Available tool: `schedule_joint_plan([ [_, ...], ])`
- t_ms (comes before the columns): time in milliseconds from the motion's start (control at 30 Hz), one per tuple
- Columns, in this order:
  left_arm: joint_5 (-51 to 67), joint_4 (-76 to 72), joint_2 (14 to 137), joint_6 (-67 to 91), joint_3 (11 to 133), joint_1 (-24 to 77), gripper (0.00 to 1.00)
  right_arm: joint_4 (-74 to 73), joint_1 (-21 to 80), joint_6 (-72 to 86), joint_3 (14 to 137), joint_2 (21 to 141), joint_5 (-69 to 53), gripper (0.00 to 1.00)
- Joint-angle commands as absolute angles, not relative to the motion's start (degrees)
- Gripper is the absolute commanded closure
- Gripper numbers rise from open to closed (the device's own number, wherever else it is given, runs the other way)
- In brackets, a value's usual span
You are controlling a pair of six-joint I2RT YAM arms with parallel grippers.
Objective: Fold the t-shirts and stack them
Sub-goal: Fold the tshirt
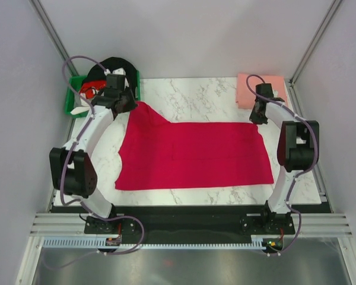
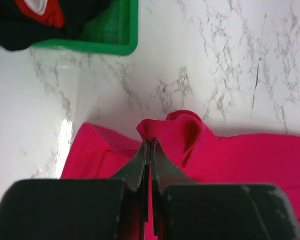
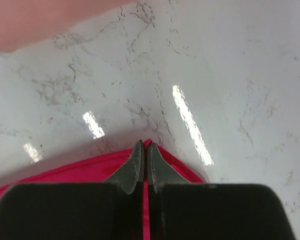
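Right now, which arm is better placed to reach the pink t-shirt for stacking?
Right. The right claw is shut on the red t-shirt's far right corner, just beside the pink t-shirt. The left claw grips the far left corner, near the green bin.

A green bin [image 1: 70,102] holding dark clothes [image 1: 113,64] sits at the marble table's [image 1: 196,95] far left corner.

Matt cloth t-shirt [image 1: 196,154], glossy, perhaps stone, table [image 1: 196,95]
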State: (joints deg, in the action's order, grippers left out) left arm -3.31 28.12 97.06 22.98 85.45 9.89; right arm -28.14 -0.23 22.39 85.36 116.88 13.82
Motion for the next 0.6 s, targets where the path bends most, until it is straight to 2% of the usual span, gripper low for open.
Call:
schedule_joint_plan([
  [0, -6.8, 28.2, 87.1, 21.3, 80.2, 9.9, 0.98, -28.0, -0.4, 23.4, 80.4, 104.3, 14.0, 1.0],
  [233, -11.2, 24.6, 71.3, 25.0, 59.4, 9.9, 0.98, -22.0, -0.4, 24.3, 64.3, 89.3, 9.9, 1.0],
  [567, -10.6, 29.3, 56.0, 28.6, 48.1, 9.9, 0.98, -22.5, -0.4, 24.0, 54.1, 79.6, 10.5, 1.0],
])
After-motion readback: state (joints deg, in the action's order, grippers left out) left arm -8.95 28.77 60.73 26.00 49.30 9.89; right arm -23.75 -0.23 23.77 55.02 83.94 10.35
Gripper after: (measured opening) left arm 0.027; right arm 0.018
